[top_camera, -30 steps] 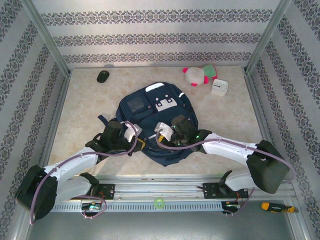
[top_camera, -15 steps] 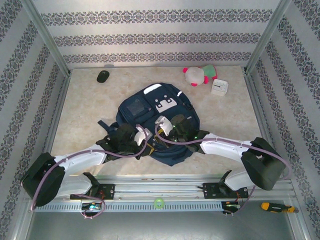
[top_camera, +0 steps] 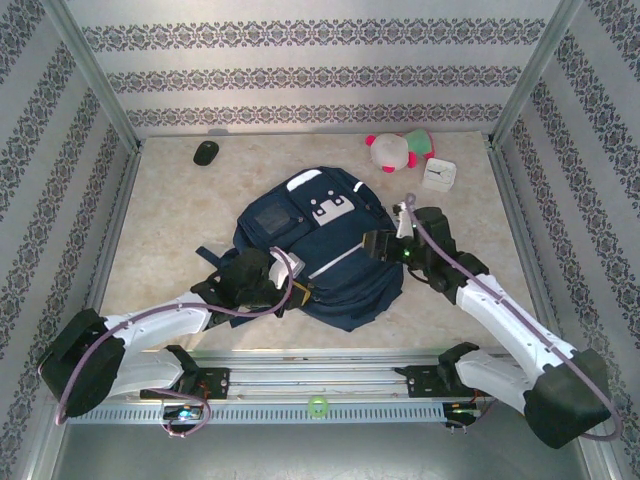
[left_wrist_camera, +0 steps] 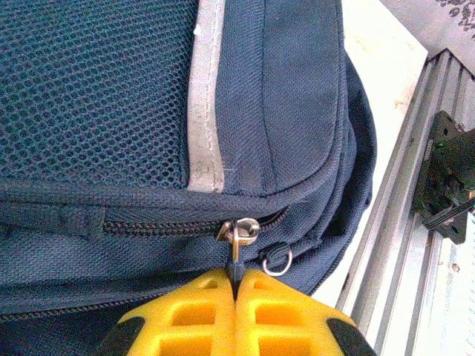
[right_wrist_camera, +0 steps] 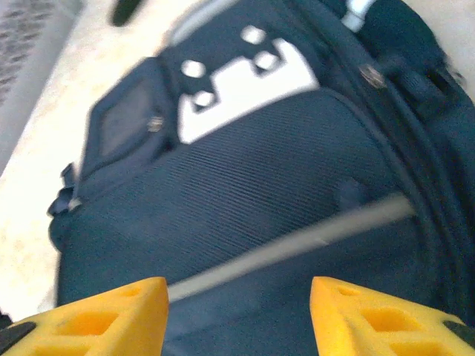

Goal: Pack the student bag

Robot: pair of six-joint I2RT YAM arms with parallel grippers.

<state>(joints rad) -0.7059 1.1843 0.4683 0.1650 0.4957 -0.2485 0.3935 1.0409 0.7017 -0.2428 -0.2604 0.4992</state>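
The student bag [top_camera: 335, 285], dark navy with white stripes and a white buckle patch, lies flat in the middle of the table. My left gripper [top_camera: 297, 289] is at its near edge. In the left wrist view the yellow fingers [left_wrist_camera: 185, 311] are shut on the metal zipper pull [left_wrist_camera: 236, 251] of a closed zipper, and the left gripper [left_wrist_camera: 237, 285] sits just below the slider. My right gripper [top_camera: 372, 243] hovers over the bag's right side. It is open, and the yellow fingertips [right_wrist_camera: 111, 311] stand wide apart above the bag's front panel [right_wrist_camera: 245, 200] with nothing between them.
A black mouse [top_camera: 206, 152] lies at the back left. A pink and white plush toy [top_camera: 398, 150] and a white clock [top_camera: 438, 175] sit at the back right. The metal rail [top_camera: 320, 385] runs along the near edge, and patterned walls close in the table.
The right gripper has opened and pulled back from the bag's near middle to its right side. The left gripper, still shut, has shifted right along the bag's near edge.
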